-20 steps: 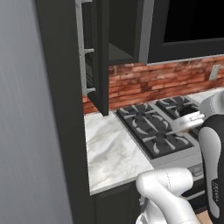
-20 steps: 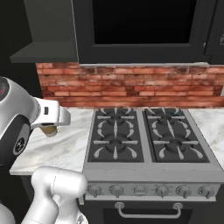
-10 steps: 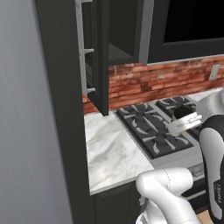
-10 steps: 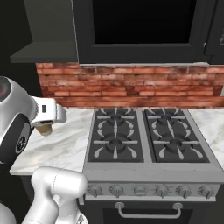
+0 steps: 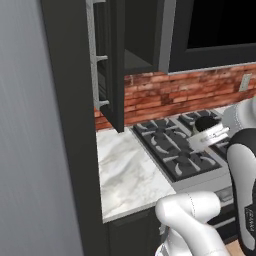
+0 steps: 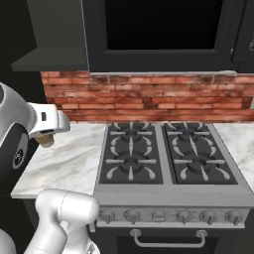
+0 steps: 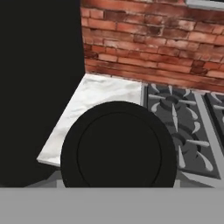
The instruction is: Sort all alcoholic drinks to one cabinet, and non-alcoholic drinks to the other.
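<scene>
Gripper (image 6: 47, 135) is clamped around a coffee cup (image 6: 46, 141), dark lid (image 7: 119, 144) right up against the hand camera, carried in the air above the marble counter (image 6: 74, 156), just left of the stove (image 6: 158, 158)

Both base views flank the stove (image 6: 163, 158); hand view looks down closely

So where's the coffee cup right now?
The cup is in the robot's hand, held up over the marble counter left of the stove.
</scene>
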You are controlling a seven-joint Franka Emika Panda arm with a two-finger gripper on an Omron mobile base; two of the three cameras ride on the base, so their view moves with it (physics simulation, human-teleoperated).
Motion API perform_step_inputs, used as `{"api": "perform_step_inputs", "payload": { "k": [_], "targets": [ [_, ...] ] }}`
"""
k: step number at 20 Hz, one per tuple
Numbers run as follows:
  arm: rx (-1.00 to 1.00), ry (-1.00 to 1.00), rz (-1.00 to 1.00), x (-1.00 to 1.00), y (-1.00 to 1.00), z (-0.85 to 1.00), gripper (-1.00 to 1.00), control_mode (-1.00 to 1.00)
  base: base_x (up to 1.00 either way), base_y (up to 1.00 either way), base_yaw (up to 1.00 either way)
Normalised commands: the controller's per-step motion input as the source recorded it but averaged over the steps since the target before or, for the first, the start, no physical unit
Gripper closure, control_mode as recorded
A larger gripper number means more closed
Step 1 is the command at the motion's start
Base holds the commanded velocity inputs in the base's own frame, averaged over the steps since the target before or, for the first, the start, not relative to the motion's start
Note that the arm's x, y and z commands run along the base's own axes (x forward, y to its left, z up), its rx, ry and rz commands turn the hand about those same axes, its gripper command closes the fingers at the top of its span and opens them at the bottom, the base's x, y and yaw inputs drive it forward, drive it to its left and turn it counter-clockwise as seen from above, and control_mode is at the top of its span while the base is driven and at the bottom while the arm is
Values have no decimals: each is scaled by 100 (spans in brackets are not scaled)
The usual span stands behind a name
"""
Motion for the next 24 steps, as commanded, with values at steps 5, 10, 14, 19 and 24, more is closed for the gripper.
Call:
{"api": "perform_step_inputs", "payload": {
  "k": [5, 10, 14, 19, 24],
  "targets": [
    [-2, -2, 0, 0, 16, 18, 100, -100, 0, 0, 0],
    [0, -5, 0, 3, 13, 19, 100, -100, 0, 0, 0],
    [0, -10, 0, 3, 8, 17, 100, -100, 0, 0, 0],
    [0, -6, 0, 9, 7, 25, 100, -100, 0, 0, 0],
    [0, -4, 1, 17, 7, 28, 100, -100, 0, 0, 0]
  ]
}}
